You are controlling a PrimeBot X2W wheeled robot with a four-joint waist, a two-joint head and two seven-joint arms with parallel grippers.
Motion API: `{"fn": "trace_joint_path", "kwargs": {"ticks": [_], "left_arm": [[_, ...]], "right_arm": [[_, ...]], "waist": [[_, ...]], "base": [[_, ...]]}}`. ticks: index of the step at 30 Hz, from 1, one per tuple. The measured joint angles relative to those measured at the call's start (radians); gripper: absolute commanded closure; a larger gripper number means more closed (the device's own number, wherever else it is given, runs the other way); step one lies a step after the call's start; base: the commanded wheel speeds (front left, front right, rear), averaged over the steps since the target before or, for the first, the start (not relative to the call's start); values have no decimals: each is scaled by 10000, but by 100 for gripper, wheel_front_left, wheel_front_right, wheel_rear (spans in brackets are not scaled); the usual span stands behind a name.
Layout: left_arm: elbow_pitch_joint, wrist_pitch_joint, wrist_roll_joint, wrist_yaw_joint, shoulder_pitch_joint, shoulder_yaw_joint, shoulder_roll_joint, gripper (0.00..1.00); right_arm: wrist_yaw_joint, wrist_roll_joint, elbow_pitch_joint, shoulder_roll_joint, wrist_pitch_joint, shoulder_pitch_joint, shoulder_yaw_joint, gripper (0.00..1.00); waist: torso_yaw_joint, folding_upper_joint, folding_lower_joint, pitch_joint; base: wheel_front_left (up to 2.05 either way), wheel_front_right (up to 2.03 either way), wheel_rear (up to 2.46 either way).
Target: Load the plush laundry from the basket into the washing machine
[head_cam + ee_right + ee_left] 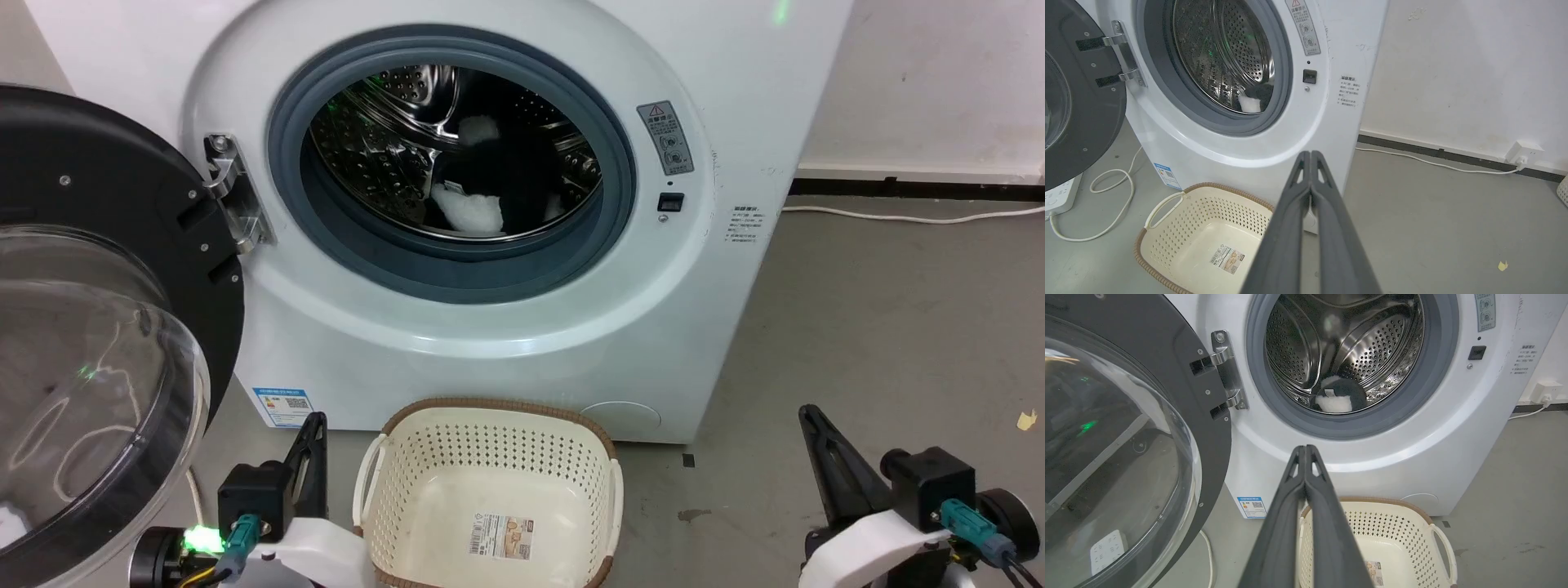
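1. The plush laundry (pixel 510 175) lies inside the washing machine (pixel 490 351), at the bottom of the shiny drum (pixel 384 122). It is black and fluffy with white patches.
2. The big round door (pixel 98 343) stands wide open on the left side of the hole.
3. The basket (pixel 490 406) sits on the grey floor (pixel 882 327), just in front of the washing machine. Its bare bottom shows a label (pixel 500 536).
4. The left gripper (pixel 315 425) is down low, just beside the basket's left side. Its two dark fingers are pressed together and hold nothing.
5. The right gripper (pixel 810 415) is down low on the right, well apart from the basket. Its fingers are pressed tight together too, with nothing between them.
6. A white cord (pixel 898 216) lies on the floor by the wall, to the right of the washing machine.
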Motion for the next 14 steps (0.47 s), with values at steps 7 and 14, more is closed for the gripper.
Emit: {"fn": "trace_joint_path", "kwargs": {"ticks": [7,14], "left_arm": [[-27,161,54,33,-2,56,-12,100],[-35,159,121,33,-3,73,-15,100]], "right_arm": [[0,-67,23,0,128,-19,35,100],[0,-69,29,0,134,-20,40,100]], "waist": [[-11,0,0,-2],[-11,0,0,-2]], "base": [[0,0,0],[0,0,0]]}}
